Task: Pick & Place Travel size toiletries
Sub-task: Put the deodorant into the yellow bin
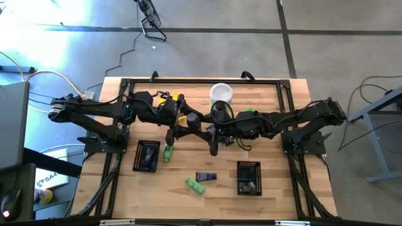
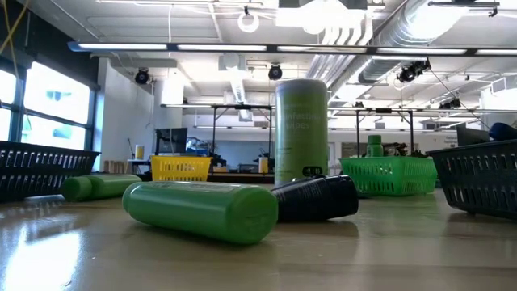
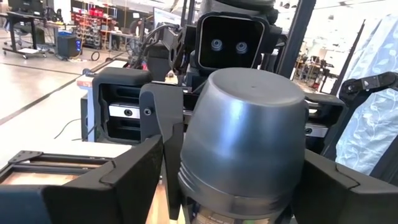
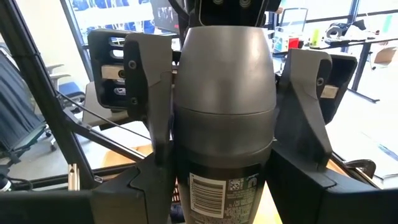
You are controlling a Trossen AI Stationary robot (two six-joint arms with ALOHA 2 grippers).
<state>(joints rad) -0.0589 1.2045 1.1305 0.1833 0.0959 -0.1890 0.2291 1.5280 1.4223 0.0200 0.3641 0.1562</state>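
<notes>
A dark grey oval toiletry (image 4: 224, 93) with a domed cap and a barcode label hangs high over the table's middle, where my two arms meet. My right gripper (image 4: 221, 186) is shut on it. My left gripper (image 3: 233, 186) faces it from the other side, open, with a finger (image 4: 152, 81) on each side of the cap and a narrow gap showing at one. In the high view the grippers (image 1: 210, 130) stand tip to tip. On the table lie two green bottles (image 1: 168, 152) (image 1: 195, 185) and a dark navy tube (image 1: 205, 176). My right gripper pinches the toiletry's labelled body (image 4: 186, 186), below the cap, between its two fingers. The fingers lie level and come from the table's right. The piece stands upright, cap up, lifted clear of the table.
Two black mesh trays (image 1: 147, 156) (image 1: 249, 177) sit toward the near edge. A tall pale-green canister with a white lid (image 1: 221, 94), a yellow tray (image 2: 182, 167) and a green tray (image 2: 392, 174) stand at the far side. The green bottles and the tube lie between the black trays.
</notes>
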